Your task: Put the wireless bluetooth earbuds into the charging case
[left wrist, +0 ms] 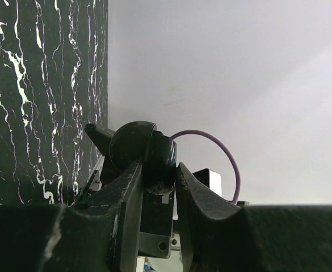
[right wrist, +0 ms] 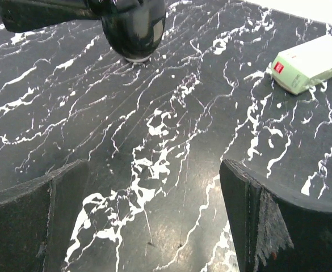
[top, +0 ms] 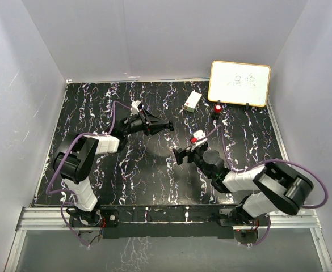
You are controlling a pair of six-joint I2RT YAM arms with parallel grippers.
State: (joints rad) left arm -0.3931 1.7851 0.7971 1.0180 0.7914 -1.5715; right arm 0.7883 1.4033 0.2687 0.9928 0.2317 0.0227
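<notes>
Marble table [top: 154, 175]: L gripper [left wrist: 159, 170] clamps black case [left wrist: 133, 144]; R gripper [right wrist: 154, 221] wide.

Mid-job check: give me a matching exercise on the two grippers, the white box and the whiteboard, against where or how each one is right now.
Things:
1. left gripper
2. right gripper
3. white box
4. whiteboard

States:
A. jaws wide open, nothing between them
B. at the far right corner
C. shut on the black round case
D. lying flat on the table

Pairs: 1-C, 2-A, 3-D, 4-B
</notes>
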